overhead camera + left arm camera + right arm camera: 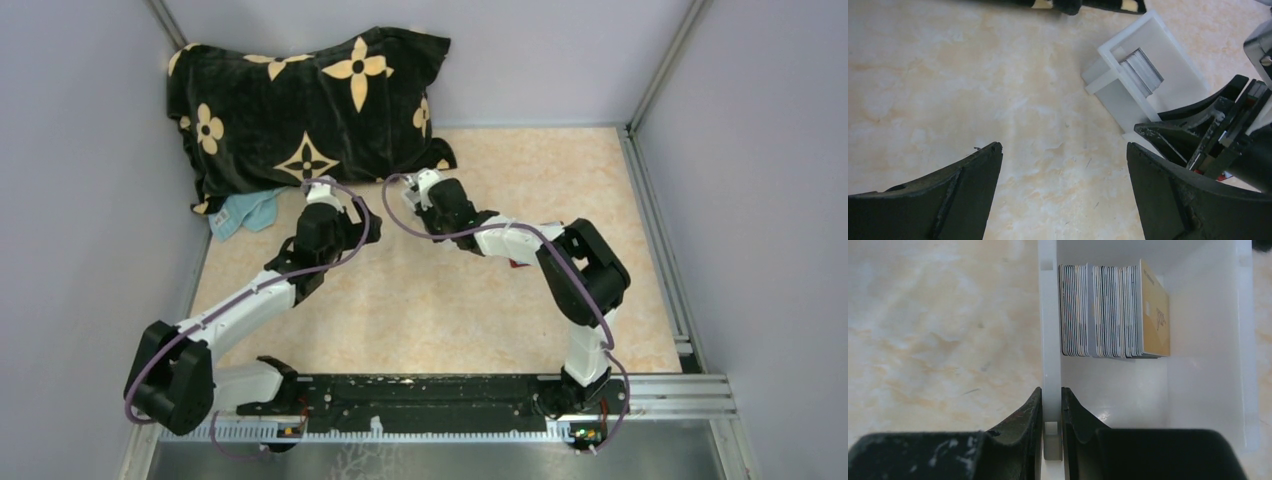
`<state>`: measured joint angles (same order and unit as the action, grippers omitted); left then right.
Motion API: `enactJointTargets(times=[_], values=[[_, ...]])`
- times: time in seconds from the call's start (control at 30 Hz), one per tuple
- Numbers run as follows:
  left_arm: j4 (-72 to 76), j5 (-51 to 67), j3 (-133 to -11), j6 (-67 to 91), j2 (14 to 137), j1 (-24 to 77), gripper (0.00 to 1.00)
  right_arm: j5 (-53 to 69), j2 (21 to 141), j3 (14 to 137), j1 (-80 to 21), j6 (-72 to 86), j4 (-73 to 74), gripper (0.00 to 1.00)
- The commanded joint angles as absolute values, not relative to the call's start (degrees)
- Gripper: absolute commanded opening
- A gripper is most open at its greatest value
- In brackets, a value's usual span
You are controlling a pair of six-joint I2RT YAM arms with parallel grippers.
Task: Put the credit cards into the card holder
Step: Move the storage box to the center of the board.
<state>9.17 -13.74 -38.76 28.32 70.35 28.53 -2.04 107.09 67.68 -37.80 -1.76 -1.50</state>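
Right pincer [1051, 402]: pinched narrow on the white tray's [1050, 315] side wall.
Left pincer [1064, 147]: spread wide, holding nothing.
Cards [1108, 312]: stacked on edge inside the tray.
Red holder [517, 262]: barely showing beneath the right arm.
Tip: hold the tray steady while one card is lifted.

Looking at a fat pack of cards [1113, 310], all stood on edge and pressed face to face inside the white tray [1208, 340], snug against its left wall with room to spare on the right. Mostly greyish and silver edges, plus a tan one [1155, 310] capping the right end, face out, print too small to read. As for the holder [518, 263], can only make out a red sliver, rest hidden.
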Motion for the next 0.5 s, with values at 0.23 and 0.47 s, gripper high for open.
enactJointTargets(times=[0.23,0.47], values=[[0.1,-20.9,-32.2,34.3,60.6,28.8,0.99,-3.5,103.7,67.0,-51.3,0.6,-4.9,0.01],[1.1,-20.7,-29.1,35.6,57.2,28.8,0.99,-4.2,104.8,68.2,-55.5,1.8,-4.7,0.05]])
